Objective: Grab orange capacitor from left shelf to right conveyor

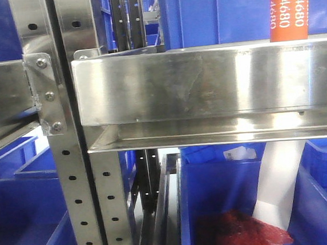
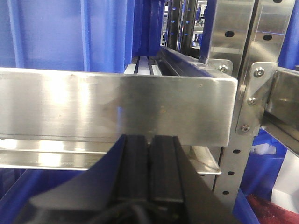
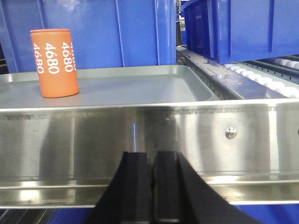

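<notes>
The orange capacitor [image 1: 288, 13] [image 3: 54, 63] stands upright with white "4680" down its side, behind the broad front rail of the steel shelf [image 1: 206, 84] [image 3: 149, 135] [image 2: 117, 107]. In the right wrist view it rests on a shallow silver tray [image 3: 140, 88], up and to the left of my right gripper [image 3: 151, 154]. That gripper is shut and empty, low in front of the rail. My left gripper [image 2: 149, 137] is also shut and empty, just below the rail further left. The right conveyor is partly in view.
Blue plastic bins [image 1: 211, 9] [image 3: 107, 32] stand behind the shelf and below it [image 1: 23, 226]. Perforated steel uprights [image 1: 72, 193] [image 2: 243, 70] with bolted brackets flank the rail. A lower bin holds red material [image 1: 242, 233] and a white sheet [image 1: 277, 181]. White rollers [image 3: 252, 77] run at right.
</notes>
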You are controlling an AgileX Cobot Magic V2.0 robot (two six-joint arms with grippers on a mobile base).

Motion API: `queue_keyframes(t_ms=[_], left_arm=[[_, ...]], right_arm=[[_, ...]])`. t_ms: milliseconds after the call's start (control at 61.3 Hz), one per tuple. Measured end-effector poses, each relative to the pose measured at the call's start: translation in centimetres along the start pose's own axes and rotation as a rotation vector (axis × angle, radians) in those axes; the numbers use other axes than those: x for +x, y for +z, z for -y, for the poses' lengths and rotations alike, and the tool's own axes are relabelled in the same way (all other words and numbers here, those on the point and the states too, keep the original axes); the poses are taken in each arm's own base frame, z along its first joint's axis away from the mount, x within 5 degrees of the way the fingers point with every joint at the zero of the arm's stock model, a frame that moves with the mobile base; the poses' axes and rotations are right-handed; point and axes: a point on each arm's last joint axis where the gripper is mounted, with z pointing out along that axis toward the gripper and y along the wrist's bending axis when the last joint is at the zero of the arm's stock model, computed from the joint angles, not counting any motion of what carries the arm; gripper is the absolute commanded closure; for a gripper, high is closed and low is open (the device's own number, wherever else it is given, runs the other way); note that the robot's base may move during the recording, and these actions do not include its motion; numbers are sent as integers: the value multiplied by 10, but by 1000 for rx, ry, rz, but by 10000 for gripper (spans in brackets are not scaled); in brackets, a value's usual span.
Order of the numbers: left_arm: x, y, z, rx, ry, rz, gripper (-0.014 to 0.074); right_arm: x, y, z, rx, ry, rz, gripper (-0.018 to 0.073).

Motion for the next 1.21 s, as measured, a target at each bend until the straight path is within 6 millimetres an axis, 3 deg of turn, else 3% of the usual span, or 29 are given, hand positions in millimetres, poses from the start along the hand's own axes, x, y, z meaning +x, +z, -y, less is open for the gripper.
queue_keyframes(t_ms=[1207], left_arm=[[0,0,0,0,0,0,723]], right_arm=[[-2,0,0,-1,0,24,503]])
